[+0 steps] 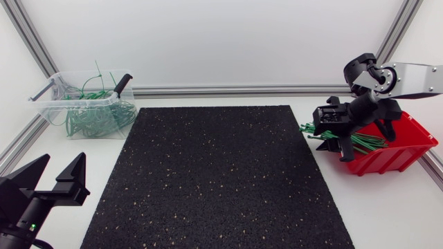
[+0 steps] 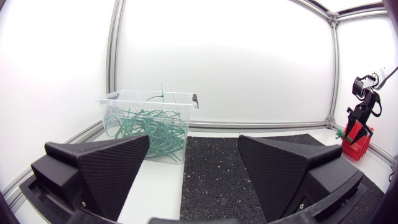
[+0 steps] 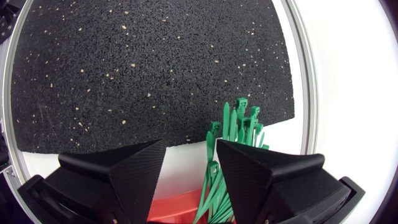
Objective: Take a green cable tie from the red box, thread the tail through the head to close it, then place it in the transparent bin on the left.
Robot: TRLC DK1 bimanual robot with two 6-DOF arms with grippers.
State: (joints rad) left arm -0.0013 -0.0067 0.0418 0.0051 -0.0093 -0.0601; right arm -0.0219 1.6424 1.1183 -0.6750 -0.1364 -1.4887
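The red box (image 1: 405,151) stands at the table's right edge with a bundle of green cable ties (image 1: 363,142) lying in it and poking out over its left rim. My right gripper (image 1: 334,146) hangs over that rim, open. In the right wrist view the ties (image 3: 237,124) fan out ahead of it and run back along the inner side of one finger (image 3: 261,174), with the other finger apart from them. The transparent bin (image 1: 50,104) at the back left holds several green ties. My left gripper (image 1: 59,178) stays at the front left, open and empty.
A black speckled mat (image 1: 214,173) covers the middle of the table, between the bin and the red box. A black handle (image 1: 122,84) rests on the bin's right rim. White table shows to the left and right of the mat and behind it.
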